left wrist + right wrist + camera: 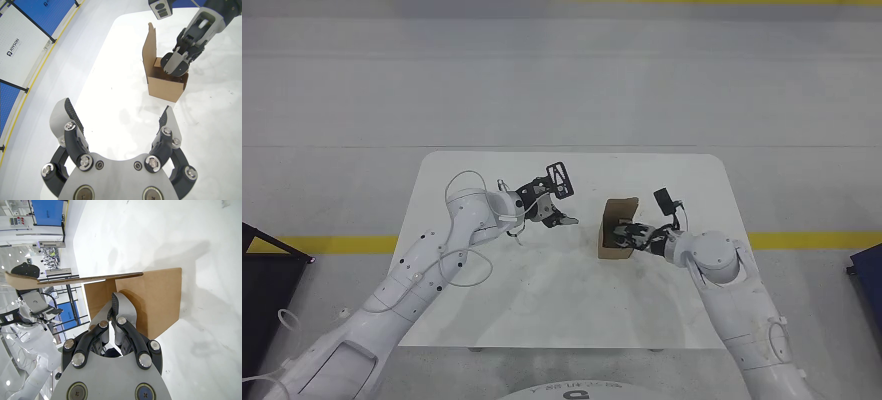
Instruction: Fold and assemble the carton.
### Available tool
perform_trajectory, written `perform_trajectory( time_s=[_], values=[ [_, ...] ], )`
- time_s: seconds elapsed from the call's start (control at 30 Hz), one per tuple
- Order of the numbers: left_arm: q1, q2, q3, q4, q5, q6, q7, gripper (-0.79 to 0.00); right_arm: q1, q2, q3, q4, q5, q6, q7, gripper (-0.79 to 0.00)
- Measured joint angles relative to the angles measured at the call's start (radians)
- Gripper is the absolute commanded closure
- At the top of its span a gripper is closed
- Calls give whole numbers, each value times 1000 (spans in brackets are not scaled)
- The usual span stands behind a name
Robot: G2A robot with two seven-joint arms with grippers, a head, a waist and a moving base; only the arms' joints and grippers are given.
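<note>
1. Standing on the table [542, 300], right of centre: carton [164, 91], squared up, one tall flap upright, top open.
2. Right gripper [174, 66]: fingers closed together, tips down inside the open top. I cannot tell whether they pinch a wall.
3. Left gripper [118, 111]: released, jaws wide, hovering near the carton but apart from it.
4. Progress, as I judge it: body formed; tucking the inner flaps and closing the lid are left.
5. Writing: I see none on the carton; the blue panels behind carry print, not recorded.
</note>
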Motion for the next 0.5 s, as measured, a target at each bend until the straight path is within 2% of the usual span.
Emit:
perform_trajectory(
  time_s=[0.13, 0.33, 0.4, 0.5],
  values=[
    [0, 0, 0, 0, 0, 0, 0, -785, 23, 0, -34, 3, -34, 64, -4, 0],
    [0, 0, 0, 0, 0, 0, 0, -785, 45, 2, -61, 11, -50, 106, -11, 0],
    [0, 0, 0, 0, 0, 0, 0, -785, 39, 2, -53, 2, -30, 95, -25, 0],
    [0, 0, 0, 0, 0, 0, 0, -785, -6, 3, -22, -36, 33, 14, -67, 0]
  ],
)
